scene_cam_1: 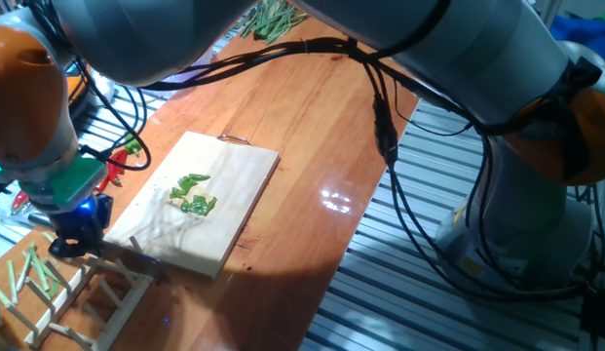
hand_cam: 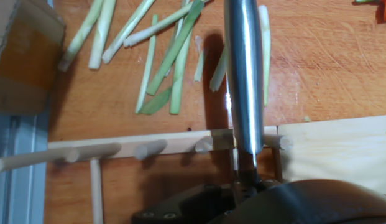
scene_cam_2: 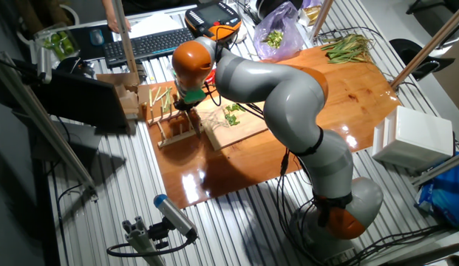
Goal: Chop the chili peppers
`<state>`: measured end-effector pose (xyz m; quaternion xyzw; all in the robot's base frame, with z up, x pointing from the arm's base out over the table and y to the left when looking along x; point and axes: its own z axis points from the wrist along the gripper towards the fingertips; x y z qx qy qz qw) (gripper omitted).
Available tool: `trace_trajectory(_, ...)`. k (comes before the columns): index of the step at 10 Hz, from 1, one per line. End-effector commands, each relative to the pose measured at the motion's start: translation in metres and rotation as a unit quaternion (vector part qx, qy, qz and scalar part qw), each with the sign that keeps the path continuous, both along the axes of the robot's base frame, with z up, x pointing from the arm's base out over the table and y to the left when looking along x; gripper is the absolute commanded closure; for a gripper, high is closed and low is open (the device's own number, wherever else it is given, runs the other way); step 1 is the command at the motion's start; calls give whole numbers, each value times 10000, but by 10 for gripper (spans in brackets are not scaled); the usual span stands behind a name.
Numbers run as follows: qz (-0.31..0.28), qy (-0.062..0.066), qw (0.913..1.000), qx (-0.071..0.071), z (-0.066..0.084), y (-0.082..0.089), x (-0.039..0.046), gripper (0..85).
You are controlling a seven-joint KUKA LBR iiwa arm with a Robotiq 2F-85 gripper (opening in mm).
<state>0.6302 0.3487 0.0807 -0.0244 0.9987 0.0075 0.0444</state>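
A: Hovering over a wooden rack (scene_cam_1: 83,292) at the near left corner of the table, the gripper (scene_cam_1: 76,237) carries a steel knife (hand_cam: 244,81), seen in the hand view running straight out from the hand. The jaws are nearly shut and pinch it, not merely frame it.

B: And the chili peppers (scene_cam_1: 193,194)?

A: Lying as several glossy green pieces mid-way along the pale cutting board (scene_cam_1: 239,210), well right of the gripper.

B: How would they handle?

A: Light, thin-skinned and slick, I'd judge. Likely to roll or skid under a blade, so best pressed from straight above across the curl, not gripped.

B: Obstacles?

A: The rack's dowels stand beneath the knife, touching the board's edge. Pale green stalks (hand_cam: 168,56) lie beyond them, red chilies (scene_cam_1: 122,161) off the board's left side.
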Motion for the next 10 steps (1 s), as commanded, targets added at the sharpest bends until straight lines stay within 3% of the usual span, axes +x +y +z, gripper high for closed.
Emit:
trace_trajectory(1,-15,19,10000,1,-14,-6,4,510)
trace_trajectory(2,-67,97,9999,20,13,-4,9,510)
trace_trajectory(5,-210,237,9995,21,315,36,-15,510)
trace_trajectory(7,-201,485,9985,122,717,8,-62,510)
trace_trajectory(8,-230,610,9977,204,1044,-39,-113,510)
trace_trajectory(9,-81,656,9978,-8,1309,-110,-150,510)
trace_trajectory(10,51,601,9982,-80,1472,-204,-187,680)
